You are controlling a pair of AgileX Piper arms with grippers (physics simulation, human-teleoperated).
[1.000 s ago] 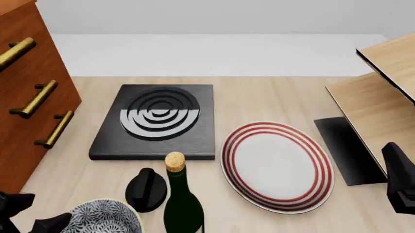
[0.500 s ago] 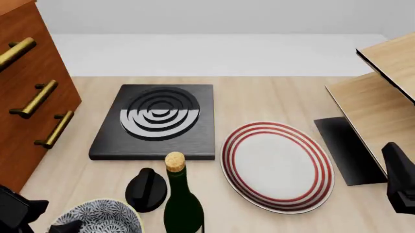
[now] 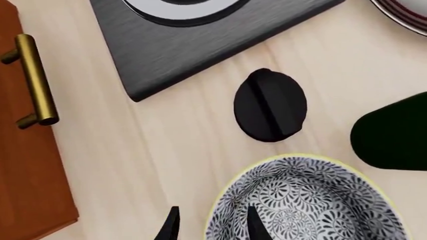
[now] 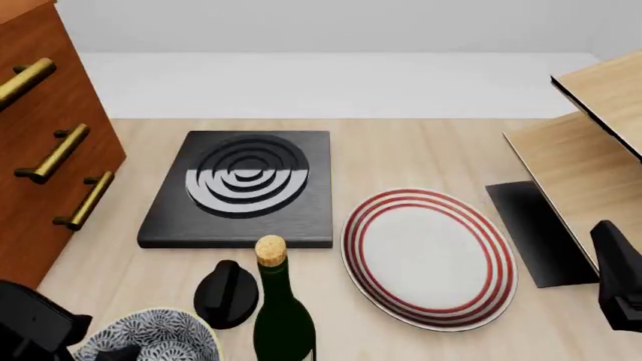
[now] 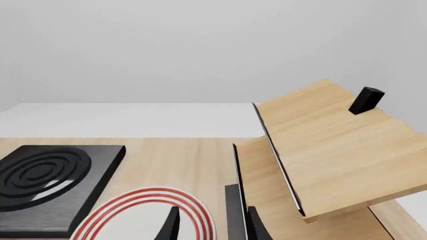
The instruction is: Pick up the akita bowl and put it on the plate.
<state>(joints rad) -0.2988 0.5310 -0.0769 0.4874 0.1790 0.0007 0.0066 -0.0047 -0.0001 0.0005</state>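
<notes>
The akita bowl (image 4: 150,337) is seen on the wooden surface (image 4: 422,150) at the near left, just beside a black knob (image 4: 225,293) and a dark corked bottle (image 4: 281,308). Its rim is straddled by the parted fingers of the left hand (image 3: 208,227), one inside, one outside. The plate (image 4: 429,257) lies well apart, right of the stove (image 4: 246,188). The right hand (image 5: 208,227) is held open to the right of the plate.

Matte black left hand (image 3: 210,227) with two slim pointed fingers, blocky black right arm (image 4: 619,282)
</notes>
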